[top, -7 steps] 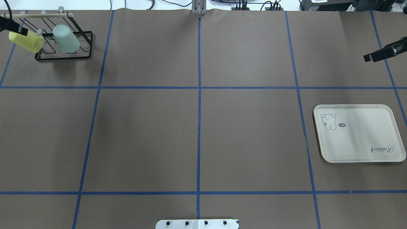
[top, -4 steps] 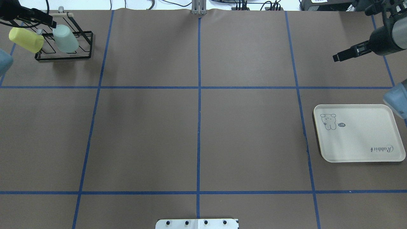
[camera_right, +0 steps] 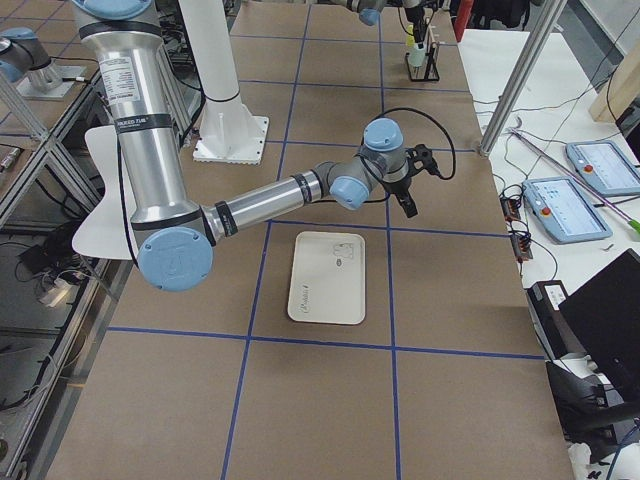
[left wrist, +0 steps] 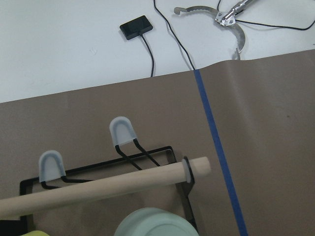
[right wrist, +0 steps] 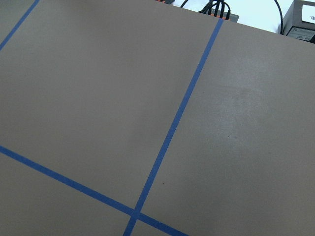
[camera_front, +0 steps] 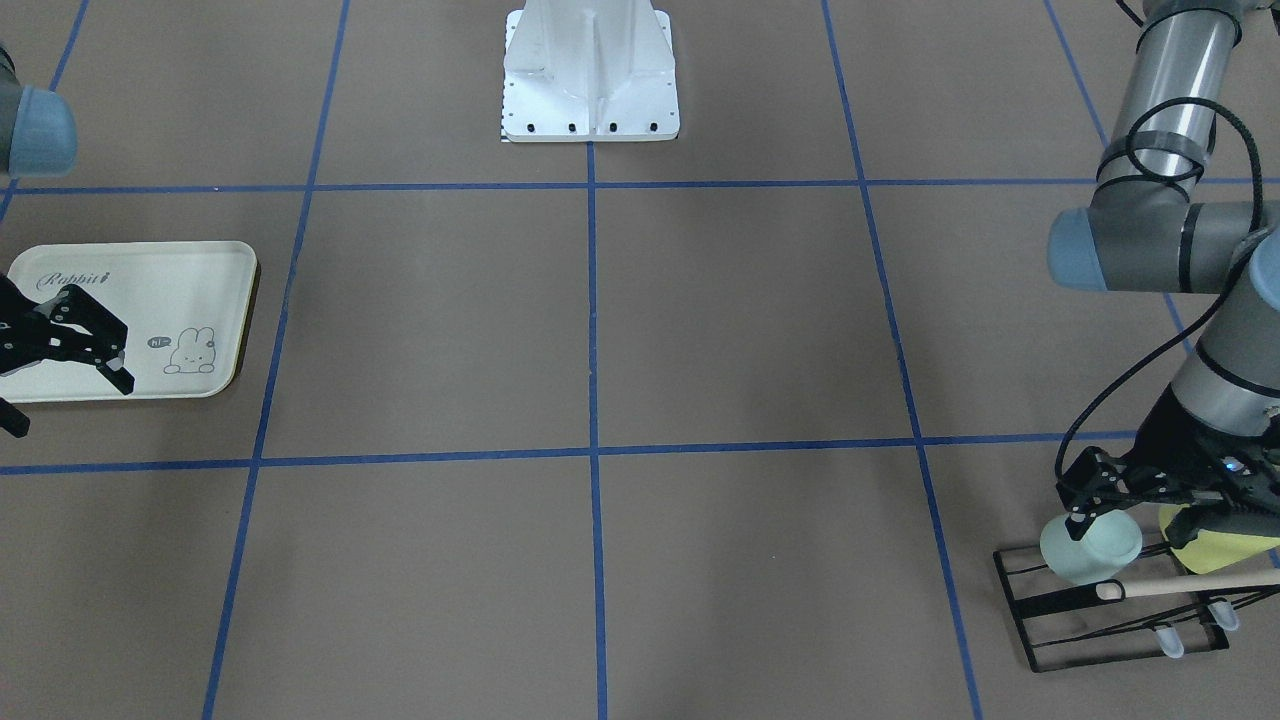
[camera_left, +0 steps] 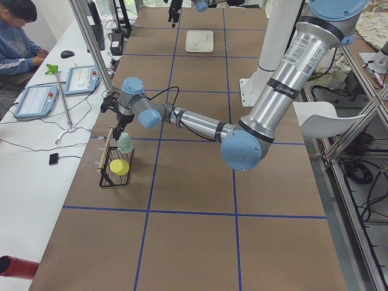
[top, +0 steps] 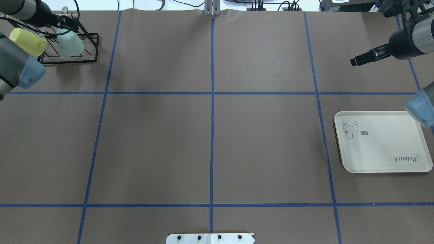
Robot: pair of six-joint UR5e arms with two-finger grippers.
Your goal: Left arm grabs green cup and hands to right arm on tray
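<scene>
Starting nearest the robot, the white base plate [top: 210, 238] is sitting at the near edge of the surface [top: 152, 152], with blue tape lines [top: 212, 135] running away from it across the brown covering. Moving out along the robot's right side, the cream tray [top: 383, 152] is lying flat, its bunny drawing toward the middle of the surface and the Rabbit lettering at its outer near corner. Beyond the tray's far side the right hand [camera_front: 67, 405] is hanging in the air, fingers spread wide and gripping nothing.

Now over to the far left corner, where the black wire rack [top: 91, 47] is standing. The green cup [top: 70, 44] is resting tipped on it, base uppermost, with the yellow-green cup [top: 27, 41] just beside it on the outer side. The left hand [camera_front: 1125, 510] is hovering right over the green cup with its fingers splayed apart, one tip showing against the cup's upturned base. Whether it is touching, I cannot tell. From the left wrist, the pale cup is peeking in at the bottom edge, just under the rack's wooden bar [left wrist: 98, 189].
</scene>
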